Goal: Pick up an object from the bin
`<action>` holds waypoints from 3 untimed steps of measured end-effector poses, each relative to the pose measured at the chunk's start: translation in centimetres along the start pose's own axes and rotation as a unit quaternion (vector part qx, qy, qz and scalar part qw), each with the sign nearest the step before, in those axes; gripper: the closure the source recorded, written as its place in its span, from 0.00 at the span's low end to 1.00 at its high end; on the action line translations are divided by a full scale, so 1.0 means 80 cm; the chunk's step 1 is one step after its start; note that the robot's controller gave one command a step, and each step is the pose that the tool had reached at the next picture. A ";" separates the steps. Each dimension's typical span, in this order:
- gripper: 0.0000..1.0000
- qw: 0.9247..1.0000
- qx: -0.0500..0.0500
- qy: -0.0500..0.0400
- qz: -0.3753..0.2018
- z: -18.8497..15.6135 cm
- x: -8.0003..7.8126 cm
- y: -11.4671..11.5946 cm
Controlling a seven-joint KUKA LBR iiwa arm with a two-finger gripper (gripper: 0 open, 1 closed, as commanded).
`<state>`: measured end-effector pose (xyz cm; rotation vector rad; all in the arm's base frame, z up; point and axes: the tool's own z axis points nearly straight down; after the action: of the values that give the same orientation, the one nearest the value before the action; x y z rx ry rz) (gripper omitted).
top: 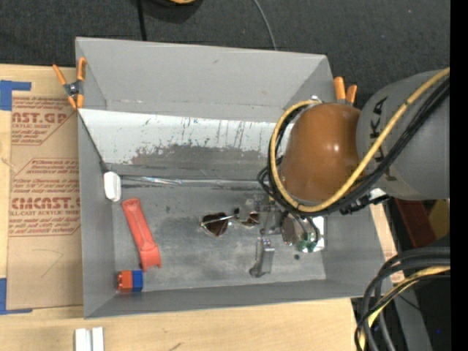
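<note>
My gripper hangs low over the bin floor at the right of middle, below the orange wrist cover; one grey finger reaches down near the front wall. A pair of sunglasses with brown lenses lies just left of the gripper, its frame running under the wrist. A small green and white thing sits to the gripper's right, partly hidden by the arm.
A long red-orange tool lies on the left of the floor. A small blue and orange block sits in the front left corner. A white cap-like piece rests against the left wall.
</note>
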<state>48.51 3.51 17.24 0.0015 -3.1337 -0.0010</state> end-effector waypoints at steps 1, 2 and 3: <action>0.00 1.000 0.000 -0.004 0.000 -0.005 -0.002 0.000; 0.00 1.000 -0.001 -0.008 0.014 0.050 -0.058 0.012; 0.00 0.999 0.000 -0.002 -0.034 0.090 -0.076 0.013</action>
<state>54.50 4.56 9.98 0.1094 -3.1360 -0.0012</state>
